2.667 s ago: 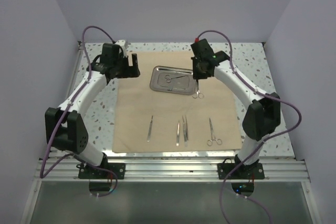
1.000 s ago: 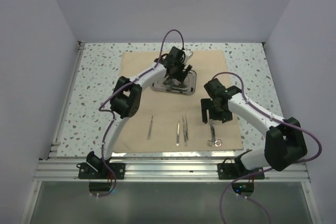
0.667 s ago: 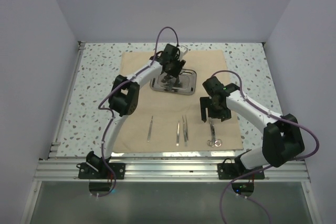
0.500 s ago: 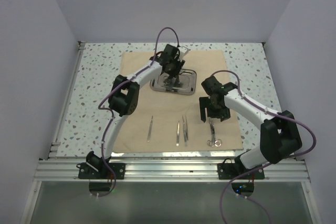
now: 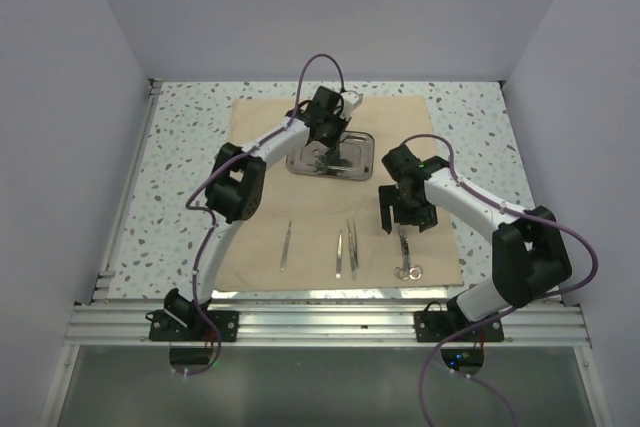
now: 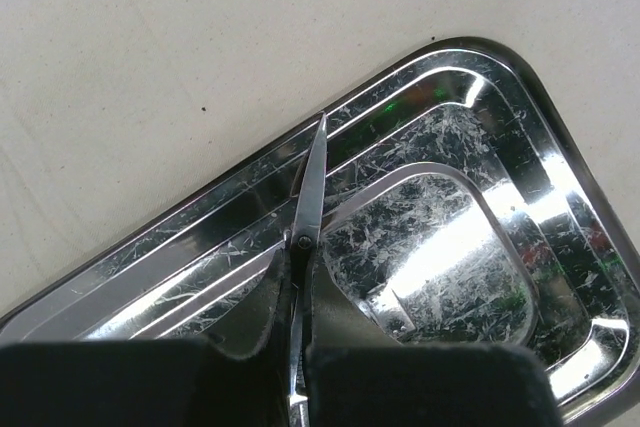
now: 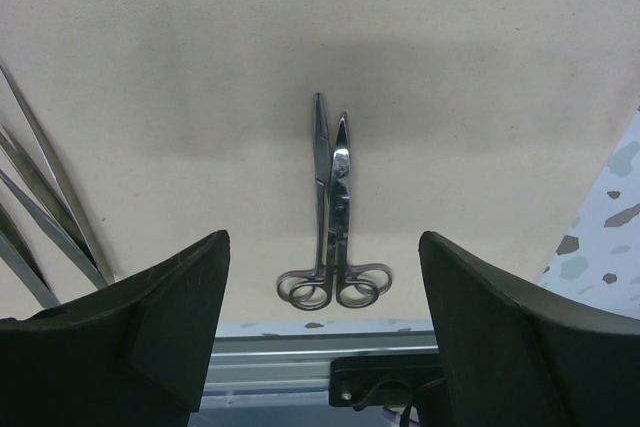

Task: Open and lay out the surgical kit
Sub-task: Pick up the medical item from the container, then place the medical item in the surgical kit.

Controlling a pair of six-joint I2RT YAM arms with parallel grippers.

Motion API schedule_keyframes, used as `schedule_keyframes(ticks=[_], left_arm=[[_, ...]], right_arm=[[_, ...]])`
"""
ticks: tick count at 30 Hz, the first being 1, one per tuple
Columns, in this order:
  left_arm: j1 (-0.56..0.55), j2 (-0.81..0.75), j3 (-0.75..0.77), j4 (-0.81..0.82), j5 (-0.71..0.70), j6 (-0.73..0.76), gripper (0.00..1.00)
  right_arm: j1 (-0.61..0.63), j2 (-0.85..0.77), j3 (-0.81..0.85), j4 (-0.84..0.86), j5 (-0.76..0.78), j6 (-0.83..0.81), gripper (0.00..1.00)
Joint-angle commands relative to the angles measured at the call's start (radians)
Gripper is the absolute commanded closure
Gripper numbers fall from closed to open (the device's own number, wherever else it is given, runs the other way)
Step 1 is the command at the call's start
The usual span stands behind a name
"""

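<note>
The left gripper (image 6: pixel 297 367) has its jaws pinched on the scissors (image 6: pixel 308 197), whose closed blades jut ahead of the jaws over the steel tray (image 6: pixel 450 247), with the tan cloth (image 6: pixel 150 67) beyond. The right gripper (image 7: pixel 322 247) hangs with jaws spread wide. The ring-handled forceps (image 7: pixel 321 197) lie flat on the cloth between and below them, and tweezers (image 7: pixel 50 207) lie out past the left jaw. 2.7 s ago the right arm reached to the tray while the left sat drawn back at the cloth's left edge
</note>
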Motion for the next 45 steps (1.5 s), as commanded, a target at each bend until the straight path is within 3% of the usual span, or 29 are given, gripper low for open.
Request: schedule_keyframes(ticks=[1, 12, 26, 33, 37, 45], left_arm=[[0.006, 0.007, -0.043, -0.121, -0.073, -0.008, 1.0], [0.006, -0.1, -0.007, -0.17, -0.304, -0.048, 1.0], [0.005, -0.237, -0.004, -0.217, -0.343, -0.179, 1.0], [-0.04, -0.321, -0.055, -0.318, -0.404, -0.453, 1.0], [-0.167, -0.395, -0.121, -0.381, -0.426, -0.62, 1.0], [-0.437, -0.452, -0.188, -0.486, -0.49, -0.997, 1.0]], right_arm=[[0.002, -0.009, 0.02, 0.012, 0.005, -0.012, 0.2], [0.002, -0.055, 0.003, 0.034, -0.036, 0.015, 0.2], [0.002, -0.159, -0.026, 0.038, -0.075, 0.029, 0.2], [0.003, -0.244, 0.073, -0.058, -0.009, 0.067, 0.2], [0.0, -0.308, 0.193, -0.179, 0.131, 0.155, 0.17], [0.0, -0.432, 0.364, -0.316, 0.211, 0.328, 0.14]])
